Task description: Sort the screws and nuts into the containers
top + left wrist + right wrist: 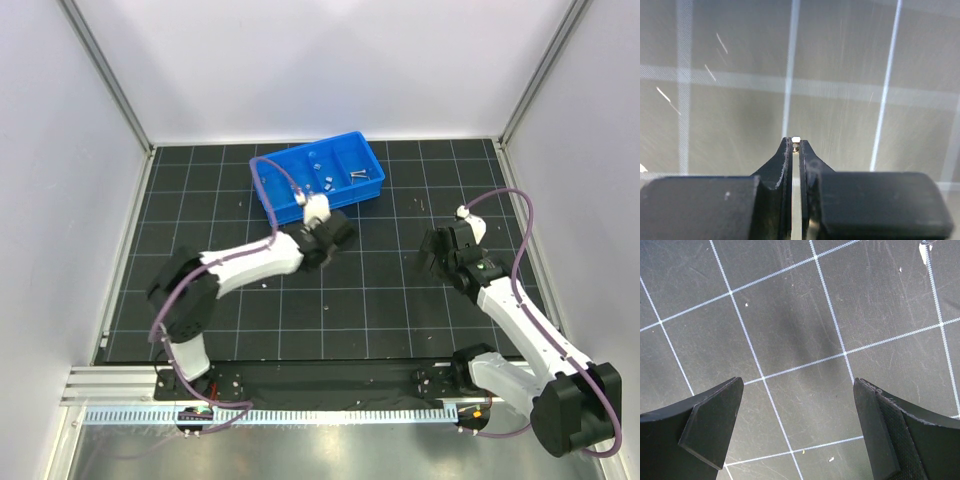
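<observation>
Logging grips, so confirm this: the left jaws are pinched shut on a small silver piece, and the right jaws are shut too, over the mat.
Wrong on the right jaws: the right wrist view shows them wide open over the mat. The left jaws do pinch a small silver piece.

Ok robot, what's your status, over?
Left tool shut on tiny silver piece, screw or nut unclear. Right tool open, empty. Nothing blocks the blue tray.

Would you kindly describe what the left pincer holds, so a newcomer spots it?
Find the bright blue rectangular plastic tray at the far side of the black gridded mat; the left pincer sits before it. Pinched between its tips is a tiny shiny silver metal piece, like those lying loose in the tray.
</observation>
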